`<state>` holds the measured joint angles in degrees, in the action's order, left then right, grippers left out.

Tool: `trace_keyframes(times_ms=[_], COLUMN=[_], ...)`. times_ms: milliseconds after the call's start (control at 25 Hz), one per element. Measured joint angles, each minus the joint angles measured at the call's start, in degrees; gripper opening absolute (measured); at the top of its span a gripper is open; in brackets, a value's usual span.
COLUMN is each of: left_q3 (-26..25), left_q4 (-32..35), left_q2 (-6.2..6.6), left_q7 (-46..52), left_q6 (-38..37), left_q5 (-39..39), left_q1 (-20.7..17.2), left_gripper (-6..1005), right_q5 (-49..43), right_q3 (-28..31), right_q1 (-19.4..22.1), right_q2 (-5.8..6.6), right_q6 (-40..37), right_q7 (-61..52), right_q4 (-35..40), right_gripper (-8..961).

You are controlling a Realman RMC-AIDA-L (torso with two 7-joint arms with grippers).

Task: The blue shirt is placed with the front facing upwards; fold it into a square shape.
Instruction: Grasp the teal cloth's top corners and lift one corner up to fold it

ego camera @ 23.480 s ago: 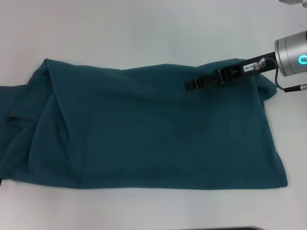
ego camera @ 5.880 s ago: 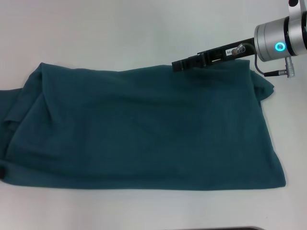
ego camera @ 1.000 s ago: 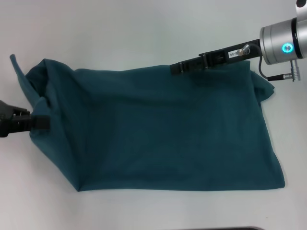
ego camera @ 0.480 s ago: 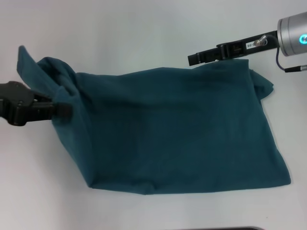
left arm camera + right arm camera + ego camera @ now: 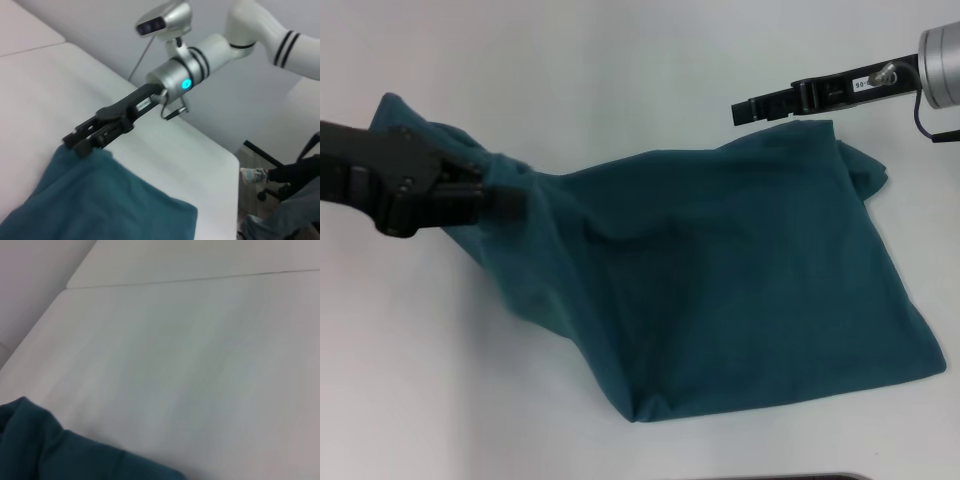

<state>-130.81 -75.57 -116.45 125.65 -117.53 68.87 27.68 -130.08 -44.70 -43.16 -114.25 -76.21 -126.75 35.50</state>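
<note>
Blue shirt lies bunched, its left end clamped in the left claw.

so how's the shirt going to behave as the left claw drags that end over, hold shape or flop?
Likely flops: the shirt drapes and bunches where the left claw lifts it, sagging in a slack slope back to the table. It probably follows the pull loosely, so the fold edge may land wrinkled. It looks light; the right claw sits at the far edge, not clearly pinning it, so the shirt may slide.

A white table under even light; beyond it a grey wall.
</note>
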Motion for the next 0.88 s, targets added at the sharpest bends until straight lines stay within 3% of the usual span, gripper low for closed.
trace_keyframes(times_ms=[240, 560, 880], left_q3=[4.2, 8.6, 10.2], left_q4=[-0.5, -0.7, 0.9], left_q2=[-0.56, -2.91, -4.35], left_q7=[1.3, 1.6, 1.3], left_q6=[0.0, 0.2, 0.6], left_q5=[2.6, 2.9, 2.8], left_q1=[2.2, 6.3, 11.6], left_gripper=[42, 42, 42], right_q5=[-0.1, -0.1, 0.2], right_q3=[-0.2, 0.2, 0.8], right_q1=[0.6, 1.4, 1.7], right_q2=[0.28, 0.86, 2.86], right_q6=[0.9, 1.7, 2.3], right_q7=[-0.2, -0.3, -1.3], right_q4=[0.0, 0.0, 0.5], right_gripper=[589, 587, 586])
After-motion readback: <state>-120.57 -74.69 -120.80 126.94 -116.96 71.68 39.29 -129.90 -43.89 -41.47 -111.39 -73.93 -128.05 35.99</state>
